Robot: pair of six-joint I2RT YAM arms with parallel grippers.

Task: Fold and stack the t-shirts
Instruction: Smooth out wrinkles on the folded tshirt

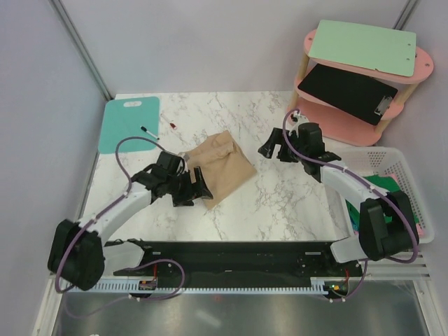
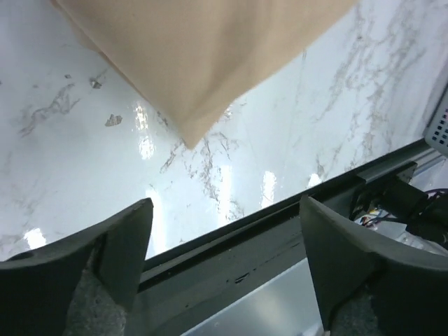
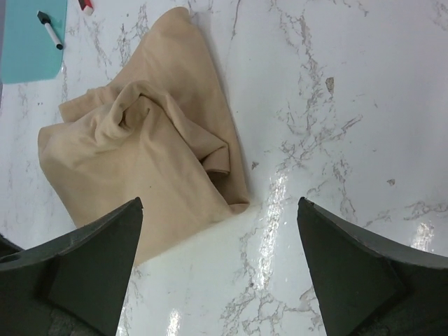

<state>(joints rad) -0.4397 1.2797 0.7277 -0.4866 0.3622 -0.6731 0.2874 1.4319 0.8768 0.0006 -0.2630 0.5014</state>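
A light tan t-shirt (image 1: 221,166) lies folded into a rough rectangle on the marble table, with a bunched fold on its top layer (image 3: 150,112). My left gripper (image 1: 194,190) hovers at its near-left corner, open and empty; in the left wrist view the shirt's corner (image 2: 199,77) points down toward the gap of the left gripper (image 2: 225,203). My right gripper (image 1: 275,148) sits to the shirt's right, open with nothing between its fingers. In its own view the right gripper (image 3: 218,203) is above bare marble beside the shirt's edge. A green t-shirt (image 1: 383,183) lies in the basket.
A white mesh basket (image 1: 392,155) stands at the right edge. A teal board (image 1: 129,122) with a marker (image 1: 149,131) lies back left, and a small red item (image 1: 170,126) beside it. A pink shelf (image 1: 413,73) at back right carries a mint-green clipboard (image 1: 360,45) and a black one (image 1: 346,87).
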